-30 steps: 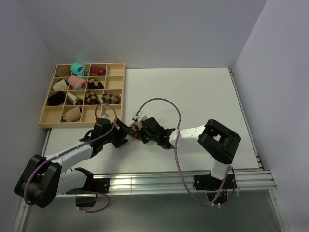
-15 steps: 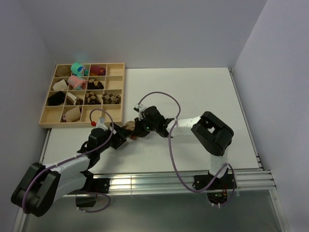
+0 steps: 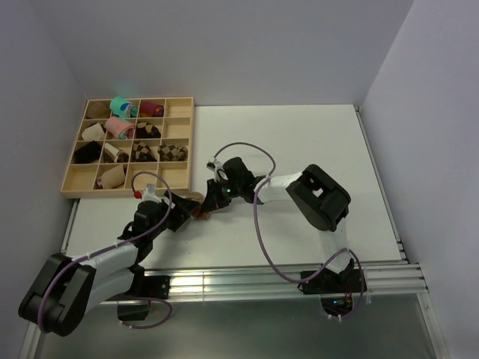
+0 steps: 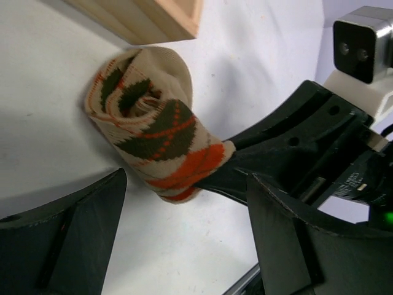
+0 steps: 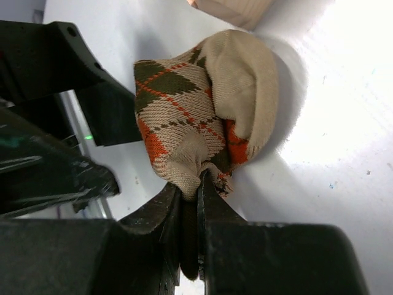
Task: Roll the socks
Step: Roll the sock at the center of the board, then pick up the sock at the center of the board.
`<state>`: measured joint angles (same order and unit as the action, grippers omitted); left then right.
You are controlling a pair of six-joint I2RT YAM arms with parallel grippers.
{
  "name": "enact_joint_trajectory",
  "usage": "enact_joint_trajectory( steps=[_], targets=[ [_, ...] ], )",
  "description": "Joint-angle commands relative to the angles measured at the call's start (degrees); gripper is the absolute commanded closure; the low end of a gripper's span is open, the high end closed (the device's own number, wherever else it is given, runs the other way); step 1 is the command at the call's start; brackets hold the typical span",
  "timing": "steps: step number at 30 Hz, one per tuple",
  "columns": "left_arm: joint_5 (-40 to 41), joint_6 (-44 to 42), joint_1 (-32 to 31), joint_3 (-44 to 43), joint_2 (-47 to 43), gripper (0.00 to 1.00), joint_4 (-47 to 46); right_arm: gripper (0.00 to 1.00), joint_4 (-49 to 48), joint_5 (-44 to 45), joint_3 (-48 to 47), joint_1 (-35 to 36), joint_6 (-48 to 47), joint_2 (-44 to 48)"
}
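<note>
Socks [image 4: 153, 126] soft knit cloth; tray [image 4: 161, 15] pale bare wood; table [image 4: 43, 110] smooth matt white.

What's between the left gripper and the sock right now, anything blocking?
Nothing visible. The sock roll lies just ahead of the open left gripper. The right gripper is shut on its far edge, and the wooden tray has a corner just beyond it.

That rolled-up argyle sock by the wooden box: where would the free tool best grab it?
Probably around the plump middle of the sock, approaching from the side opposite the wooden tray. The bundle is thickest there, the right tool is pinching the loose orange end, and the open left tool faces that free side.
</note>
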<state>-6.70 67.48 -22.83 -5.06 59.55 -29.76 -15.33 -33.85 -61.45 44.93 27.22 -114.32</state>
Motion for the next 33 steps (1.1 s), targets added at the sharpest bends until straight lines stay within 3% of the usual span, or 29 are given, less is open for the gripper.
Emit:
enact_joint_trajectory(
  steps=[1,11,15,33],
  targets=[
    [1.1,-1.5,0.7,0.1,1.9,0.17,-2.5,1.0,10.7,-2.9,2.1,-0.7,2.8,-4.9],
    [5.0,-0.3,0.9,0.4,-3.6,0.17,7.7,1.0,6.5,-8.0,3.2,-2.9,12.1,-7.1],
    [6.0,-0.4,0.9,1.2,-4.0,0.16,6.8,1.0,5.1,-10.4,2.9,-3.1,14.7,-8.5],
    [-7.6,-2.0,0.2,0.4,18.1,0.17,-10.1,1.0,-3.4,-12.9,2.6,-3.4,25.9,-10.5]
  ],
)
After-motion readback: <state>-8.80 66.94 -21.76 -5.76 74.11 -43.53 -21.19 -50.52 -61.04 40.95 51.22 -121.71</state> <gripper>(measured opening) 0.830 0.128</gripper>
